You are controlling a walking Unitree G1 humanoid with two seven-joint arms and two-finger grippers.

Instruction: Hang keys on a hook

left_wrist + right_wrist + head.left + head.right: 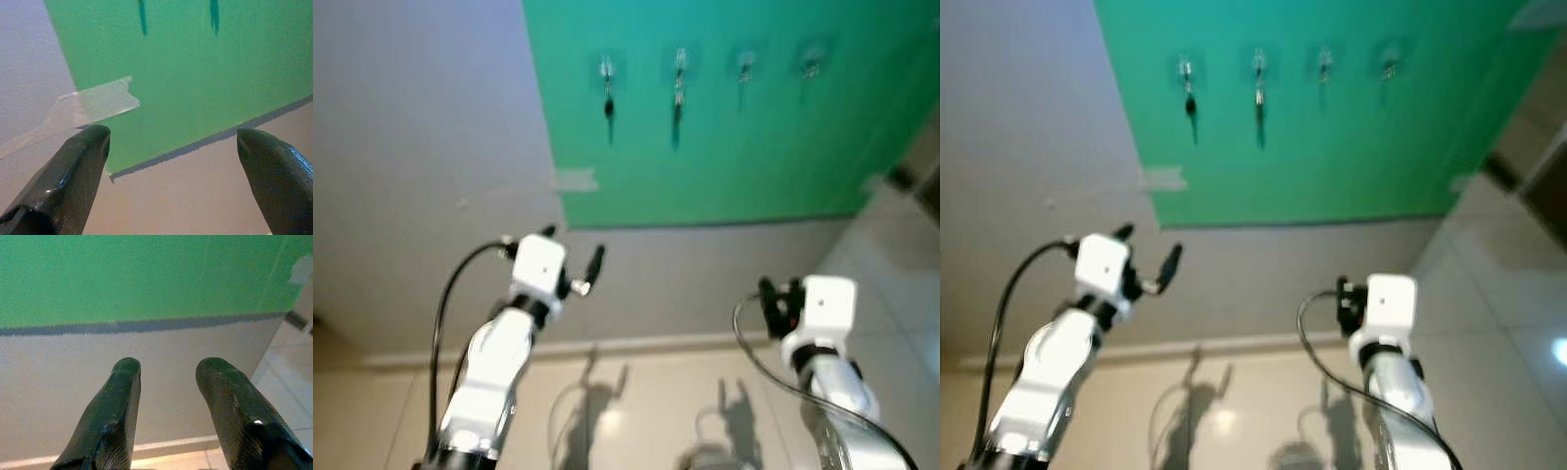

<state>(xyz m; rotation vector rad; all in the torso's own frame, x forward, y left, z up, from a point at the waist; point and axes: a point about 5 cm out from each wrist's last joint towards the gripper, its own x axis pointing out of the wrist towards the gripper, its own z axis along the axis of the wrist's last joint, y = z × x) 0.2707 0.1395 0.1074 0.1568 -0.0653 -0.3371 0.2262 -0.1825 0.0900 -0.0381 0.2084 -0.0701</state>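
Observation:
A green sheet [754,147] is taped to the wall and carries a row of small hooks. A dark key [609,104] hangs from the leftmost hook [606,70]. Another key [677,98] hangs from the second hook [680,61]. The two right hooks [745,65] [812,61] look bare, though the picture is blurred. My left gripper [573,247] is raised below the sheet's lower left corner, open and holding nothing. Lower on the right, my right gripper [777,292] points at the wall under the sheet, its fingers [122,382] slightly apart with nothing between them.
A strip of clear tape [98,103] holds the sheet's left edge to the grey wall [421,147]. A skirting board [607,348] meets the glossy tiled floor [646,411] below. The wall turns a corner at the right [901,176].

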